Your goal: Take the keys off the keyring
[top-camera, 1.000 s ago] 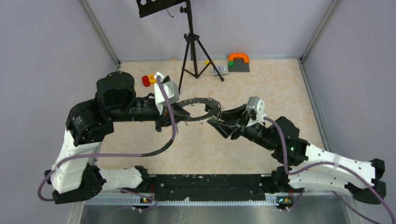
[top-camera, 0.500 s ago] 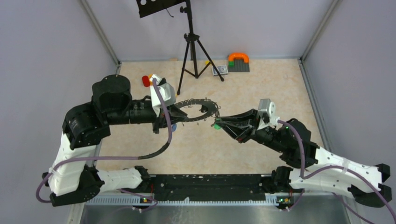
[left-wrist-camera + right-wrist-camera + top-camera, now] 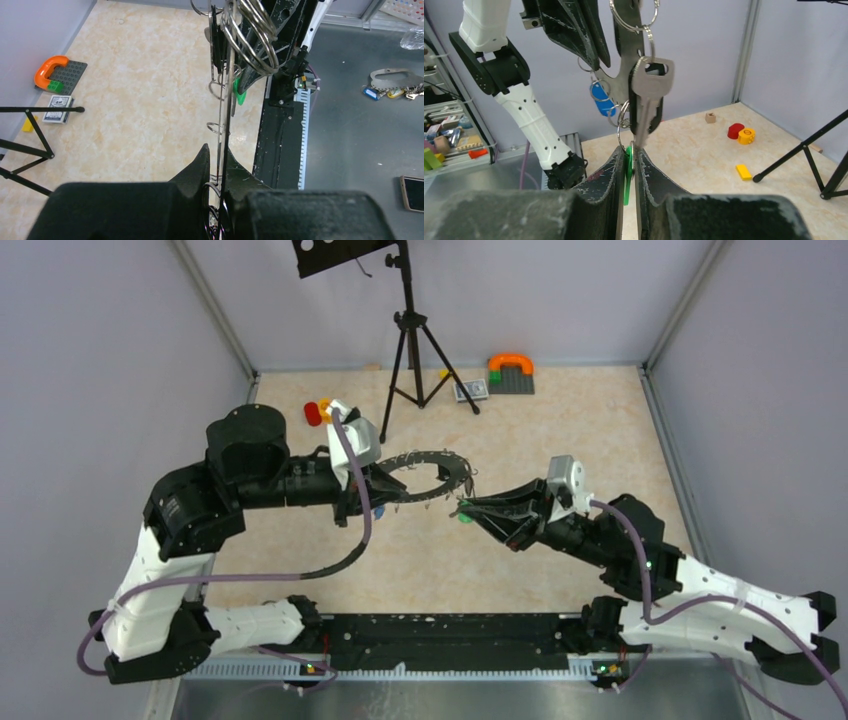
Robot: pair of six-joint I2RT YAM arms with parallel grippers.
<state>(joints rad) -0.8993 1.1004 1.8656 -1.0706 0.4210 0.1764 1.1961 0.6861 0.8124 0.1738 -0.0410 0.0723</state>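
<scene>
Your left pincer (image 3: 375, 488), centre-left of the overhead frame, is clamped tight on the rim of the keyring (image 3: 432, 477) above the counter (image 3: 580, 430), and just right of it your right pincer (image 3: 466, 508) is pinched on the green-tagged key (image 3: 627, 172) below the ring's right edge.

Beige marbled table (image 3: 560, 420), seen from above. Far centre: a black tripod (image 3: 415, 350) stands on three spread legs, a small yellow block (image 3: 443, 373) by its right leg. Far right of it: a card box (image 3: 470, 390) just beside a grey baseplate (image 3: 512, 382) bearing an orange arch (image 3: 511, 362) and a green brick (image 3: 494, 376). Far left: a red piece (image 3: 313, 413) touching a yellow-orange piece (image 3: 325, 408); a small wooden cube (image 3: 710, 117) lies beyond them.
</scene>
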